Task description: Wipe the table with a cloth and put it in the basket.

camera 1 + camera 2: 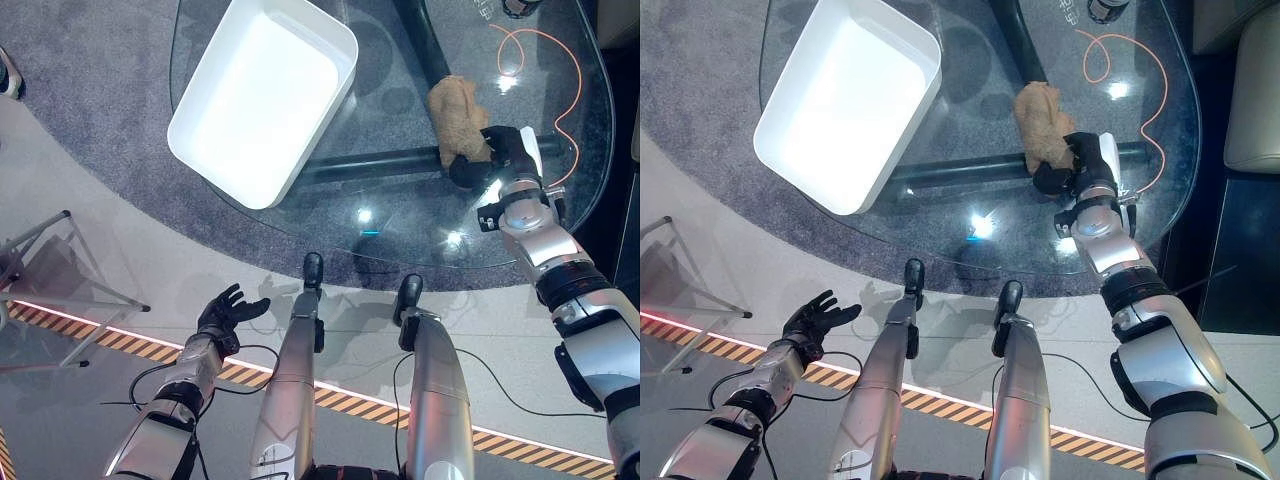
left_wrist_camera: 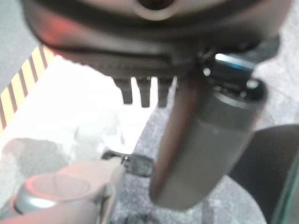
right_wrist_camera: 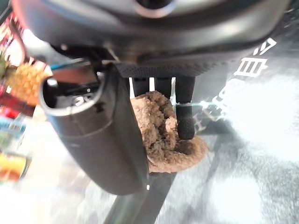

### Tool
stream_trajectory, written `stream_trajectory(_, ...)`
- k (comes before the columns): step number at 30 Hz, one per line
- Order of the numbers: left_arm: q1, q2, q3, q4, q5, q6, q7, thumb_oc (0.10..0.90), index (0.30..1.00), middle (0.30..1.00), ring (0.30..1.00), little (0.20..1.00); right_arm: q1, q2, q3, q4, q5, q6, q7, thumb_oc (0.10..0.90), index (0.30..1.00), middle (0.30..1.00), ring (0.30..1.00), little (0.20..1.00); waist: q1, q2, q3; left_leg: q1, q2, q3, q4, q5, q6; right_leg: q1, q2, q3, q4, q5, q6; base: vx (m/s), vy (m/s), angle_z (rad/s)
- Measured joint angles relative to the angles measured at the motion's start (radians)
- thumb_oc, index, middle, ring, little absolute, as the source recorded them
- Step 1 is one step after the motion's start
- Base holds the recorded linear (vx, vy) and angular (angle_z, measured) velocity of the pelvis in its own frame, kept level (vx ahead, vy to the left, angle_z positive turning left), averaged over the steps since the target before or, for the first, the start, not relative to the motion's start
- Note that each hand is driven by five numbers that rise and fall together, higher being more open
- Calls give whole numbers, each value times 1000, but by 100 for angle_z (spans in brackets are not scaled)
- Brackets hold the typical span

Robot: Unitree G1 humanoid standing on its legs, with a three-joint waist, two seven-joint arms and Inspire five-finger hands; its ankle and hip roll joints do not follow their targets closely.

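Observation:
A crumpled brown cloth (image 1: 456,115) lies on the glass table (image 1: 400,215) toward its right side. My right hand (image 1: 487,160) sits at the cloth's near end with fingers and thumb curled into it; the right wrist view shows the cloth (image 3: 163,135) pinched between thumb and fingers (image 3: 186,114). A white rectangular basket (image 1: 262,95) stands on the table's left part, empty. My left hand (image 1: 225,312) hangs low at the left, off the table, above the floor, its fingers spread and holding nothing.
An orange cable (image 1: 560,75) loops on the table behind the cloth. A dark table leg (image 1: 385,160) shows through the glass. A metal stand (image 1: 45,265) rests on the floor at the left, near a striped floor line (image 1: 130,345).

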Motion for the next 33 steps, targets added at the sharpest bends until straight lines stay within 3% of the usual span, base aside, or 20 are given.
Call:
stream_trajectory(14, 1, 0, 22, -19, 6, 3, 0, 800, 900, 900, 900, 900, 8, -10, 161, -193, -88, 5, 339, 100, 300, 300, 300, 200, 13, 0, 0, 4, 0, 0, 2, 1, -1, 6, -1, -2, 3, 0, 0, 0, 0, 0)
stream_trajectory(22, 2, 0, 28, -21, 0, 4, 0, 800, 900, 900, 900, 900, 15, -11, 174, -273, -101, 8, 407, 100, 300, 300, 300, 200, 13, -5, 0, 7, 0, 0, 1, -1, 2, 9, -1, -3, 2, -1, 0, 0, 0, 0)
stream_trajectory(33, 2, 2, 72, -43, -61, -23, 17, 800, 900, 900, 900, 900, 16, -11, 174, -278, -110, 14, 405, 100, 300, 300, 300, 200, 4, -11, 0, 9, 0, 0, 1, -1, 2, 13, -2, -5, 0, -1, 1, 0, 0, 0)
